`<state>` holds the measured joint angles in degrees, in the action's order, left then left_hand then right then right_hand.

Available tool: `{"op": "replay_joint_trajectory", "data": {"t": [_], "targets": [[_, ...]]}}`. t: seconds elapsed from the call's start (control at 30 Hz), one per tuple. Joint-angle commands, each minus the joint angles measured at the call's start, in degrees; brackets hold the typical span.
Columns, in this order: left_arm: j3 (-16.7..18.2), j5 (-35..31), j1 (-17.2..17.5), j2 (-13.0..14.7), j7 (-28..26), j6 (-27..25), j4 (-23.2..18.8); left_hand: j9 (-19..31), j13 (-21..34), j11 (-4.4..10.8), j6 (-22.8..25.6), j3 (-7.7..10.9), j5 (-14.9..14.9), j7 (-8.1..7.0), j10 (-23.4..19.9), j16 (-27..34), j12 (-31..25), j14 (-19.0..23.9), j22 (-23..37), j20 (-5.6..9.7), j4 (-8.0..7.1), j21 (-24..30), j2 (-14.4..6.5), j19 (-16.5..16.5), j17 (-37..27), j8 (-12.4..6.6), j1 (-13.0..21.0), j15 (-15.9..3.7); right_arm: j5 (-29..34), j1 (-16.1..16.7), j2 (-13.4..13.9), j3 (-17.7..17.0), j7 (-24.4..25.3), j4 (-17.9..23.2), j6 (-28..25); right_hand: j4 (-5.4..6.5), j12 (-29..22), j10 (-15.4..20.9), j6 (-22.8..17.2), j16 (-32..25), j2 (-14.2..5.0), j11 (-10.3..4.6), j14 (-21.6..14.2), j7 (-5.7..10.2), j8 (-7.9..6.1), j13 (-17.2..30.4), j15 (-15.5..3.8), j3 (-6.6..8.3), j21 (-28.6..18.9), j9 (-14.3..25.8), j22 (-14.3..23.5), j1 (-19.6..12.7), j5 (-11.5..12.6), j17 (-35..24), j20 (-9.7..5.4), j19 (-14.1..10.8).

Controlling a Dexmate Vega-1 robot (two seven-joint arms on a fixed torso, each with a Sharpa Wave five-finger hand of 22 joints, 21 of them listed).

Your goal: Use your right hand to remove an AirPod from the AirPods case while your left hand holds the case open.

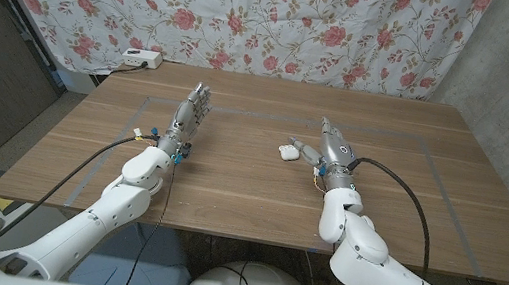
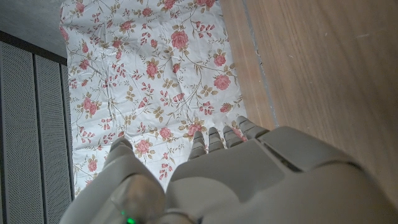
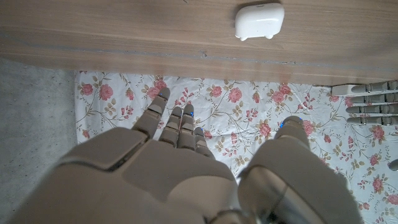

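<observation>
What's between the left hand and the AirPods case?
Only bare wooden table, per the head view: left hand holds nothing, and the AirPods case sits beside the right hand.

AirPods case (image 1: 287, 150): showing too small in the head view to tell whether its lid is standing open or shut.
Right hand (image 1: 327, 144): fingers appearing stretched out in the head view.
Left hand (image 2: 249, 180): wrist picture's lower edge is cutting off its back.

AirPods case (image 1: 287, 150) — white, on table (image 1: 227, 189).
</observation>
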<state>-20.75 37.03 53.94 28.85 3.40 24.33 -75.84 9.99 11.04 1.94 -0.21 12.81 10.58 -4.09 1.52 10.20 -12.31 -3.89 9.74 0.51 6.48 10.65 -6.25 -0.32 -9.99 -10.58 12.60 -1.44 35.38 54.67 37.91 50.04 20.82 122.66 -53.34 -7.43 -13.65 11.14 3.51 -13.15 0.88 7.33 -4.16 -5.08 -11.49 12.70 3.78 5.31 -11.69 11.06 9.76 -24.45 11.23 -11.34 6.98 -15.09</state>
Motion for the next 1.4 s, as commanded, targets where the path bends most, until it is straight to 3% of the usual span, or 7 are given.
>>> {"op": "replay_joint_trajectory", "data": {"t": [0.03,0.53,1.4], "targets": [[-0.3,0.4,-0.5,0.0,1.1,-0.4,0.9,0.3,0.2,0.35,0.2,0.51,0.0,-0.17,-0.3,0.4,-0.2,-0.5,0.3,0.3,-0.08,0.4,0.2,-0.2,-0.3,-0.16,0.6,-0.09,3.4,-1.7,-0.8,3.0,-2.9,-0.9,-2.2,-0.02,-0.4,0.5,0.5,-0.2,-0.19,0.12,-0.1,0.42,-0.05,0.1,0.1,-0.18,0.1,0.2,0.1,-0.8,0.0,-0.3,0.22,-0.2],[-0.2,0.4,-0.5,-0.5,1.1,0.3,1.8,0.3,0.2,0.15,0.2,0.58,0.0,-0.16,-0.2,0.4,-0.1,-0.4,0.3,0.31,-0.04,0.4,0.2,-0.2,-0.3,-0.15,0.6,-0.2,6.2,-2.8,-2.2,5.2,-4.8,-2.0,-3.5,-0.37,-0.8,1.6,0.9,-0.1,-0.84,-0.12,-0.2,1.38,0.04,0.3,-0.32,0.37,0.3,0.2,0.1,-1.9,0.0,-0.4,0.18,-0.3],[0.2,0.6,1.4,0.3,0.9,0.7,-0.3,0.3,0.2,0.27,0.3,0.72,0.0,-0.14,-0.2,0.4,-0.1,-0.4,0.3,0.35,0.04,0.4,0.3,-0.2,-0.3,-0.17,0.6,-0.11,12.4,-5.1,-4.4,9.6,-8.9,-4.0,-7.2,-0.57,-1.5,3.7,1.0,-0.4,-1.27,0.41,-1.5,1.21,-0.06,0.7,0.14,0.75,-0.1,0.2,0.1,-2.9,-0.2,-0.5,0.24,-1.9]]}}
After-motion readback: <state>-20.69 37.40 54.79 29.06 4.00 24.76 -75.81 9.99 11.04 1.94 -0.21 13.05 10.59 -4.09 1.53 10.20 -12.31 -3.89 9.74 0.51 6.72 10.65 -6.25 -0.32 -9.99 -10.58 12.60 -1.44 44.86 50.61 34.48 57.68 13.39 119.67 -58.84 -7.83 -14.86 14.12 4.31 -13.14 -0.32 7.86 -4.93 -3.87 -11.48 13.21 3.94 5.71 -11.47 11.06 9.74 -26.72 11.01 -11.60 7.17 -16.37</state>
